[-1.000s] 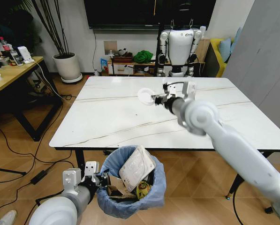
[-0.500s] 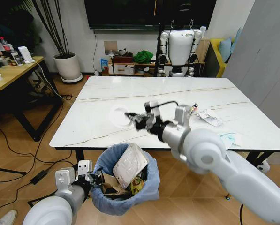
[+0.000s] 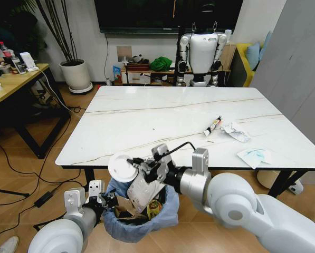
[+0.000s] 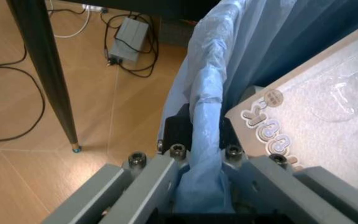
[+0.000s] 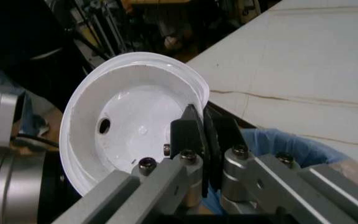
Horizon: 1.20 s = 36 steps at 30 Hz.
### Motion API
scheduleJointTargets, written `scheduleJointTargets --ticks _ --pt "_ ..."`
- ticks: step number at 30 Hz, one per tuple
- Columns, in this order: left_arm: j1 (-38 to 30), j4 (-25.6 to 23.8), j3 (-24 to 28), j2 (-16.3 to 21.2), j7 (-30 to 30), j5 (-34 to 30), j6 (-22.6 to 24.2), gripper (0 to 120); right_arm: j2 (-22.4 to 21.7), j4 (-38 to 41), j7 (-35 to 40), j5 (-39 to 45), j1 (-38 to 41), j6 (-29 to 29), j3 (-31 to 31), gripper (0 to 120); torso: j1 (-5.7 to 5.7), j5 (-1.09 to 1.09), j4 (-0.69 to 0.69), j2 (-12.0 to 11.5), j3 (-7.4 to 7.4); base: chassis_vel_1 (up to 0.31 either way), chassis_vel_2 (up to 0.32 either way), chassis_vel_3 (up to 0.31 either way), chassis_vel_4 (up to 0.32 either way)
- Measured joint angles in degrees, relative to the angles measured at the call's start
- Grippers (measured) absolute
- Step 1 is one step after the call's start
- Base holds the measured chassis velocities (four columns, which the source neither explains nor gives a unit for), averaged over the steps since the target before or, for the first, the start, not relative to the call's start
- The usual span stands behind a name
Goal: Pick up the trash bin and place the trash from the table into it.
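Observation:
The trash bin point(image 3: 140, 220), lined with a crinkly blue bag, hangs just below the near edge of the table point(image 3: 146, 121). My left gripper point(image 3: 107, 200) is shut on its rim, and in the left wrist view the bag point(image 4: 205, 140) is pinched between the jaws. A white embossed pack point(image 3: 145, 188) and other litter fill the bin. Above the bin's far-left rim my right gripper point(image 3: 138, 162) is shut on the edge of a round white lid point(image 3: 121, 167), also seen as the lid point(image 5: 129, 135). A white tube point(image 3: 212, 125), a crumpled tissue point(image 3: 235, 131) and a mask point(image 3: 255, 156) lie on the table's right side.
A wooden desk point(image 3: 12, 79) with black legs stands at the left, with cables on the floor beside it. A potted plant point(image 3: 76, 74) and another white robot point(image 3: 202, 50) stand behind the table. A black table leg point(image 4: 45, 70) is close to the bin.
My right gripper has carried the white lid from over the table's middle, past the near edge, to just above the bin. The left gripper and bin have barely shifted.

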Motion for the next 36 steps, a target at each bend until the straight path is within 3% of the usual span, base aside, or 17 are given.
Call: scheduleJointTargets --ticks 5,10,17,19,26,29,36 --pt "-0.17 0.01 0.02 -0.03 -0.02 -0.09 0.0 0 -0.7 -0.02 -1.08 -3.66 -0.52 -0.05 -1.91 0 0.0 0.0 0.0 0.0 0.0 0.0 0.0 0.0 0.0" --pt "-0.16 0.01 0.2 -0.18 -0.04 -0.09 0.0 0 -1.06 -1.1 -4.18 -8.53 -1.58 1.21 -2.59 23 0.0 0.0 0.0 0.0 0.0 0.0 0.0 0.0 0.0" --pt "-0.17 -0.06 0.33 0.1 0.0 -0.09 0.0 0 -1.71 -1.45 -4.9 -9.97 -2.27 1.87 -2.7 39 0.0 0.0 -0.01 0.0 0.0 0.0 0.0 0.0 0.0" --pt "-0.16 -0.11 0.35 0.19 0.04 -0.1 0.0 0 -2.0 -1.64 -5.4 -10.56 -2.63 2.16 -2.66 52 0.0 0.0 -0.01 0.0 0.01 0.0 0.0 0.0 0.0" --pt "-0.1 -0.32 0.44 0.27 0.11 -0.16 0.0 0 -2.22 -1.86 -5.6 -10.69 -2.57 2.76 -1.86 75 0.0 0.0 -0.01 0.0 0.0 0.0 0.0 0.0 0.0" --pt "0.49 -0.8 0.33 0.26 0.17 -0.16 0.0 0 -1.18 -2.48 -3.38 -8.45 -0.59 3.59 0.46 91 0.0 0.0 0.0 0.0 0.01 0.0 0.0 0.0 0.0" --pt "1.09 -1.3 -0.27 0.38 0.27 -0.13 0.0 0 0.51 -3.38 4.38 -3.23 1.85 4.47 4.27 100 0.0 0.0 0.0 0.0 0.01 0.0 0.0 0.0 0.0"
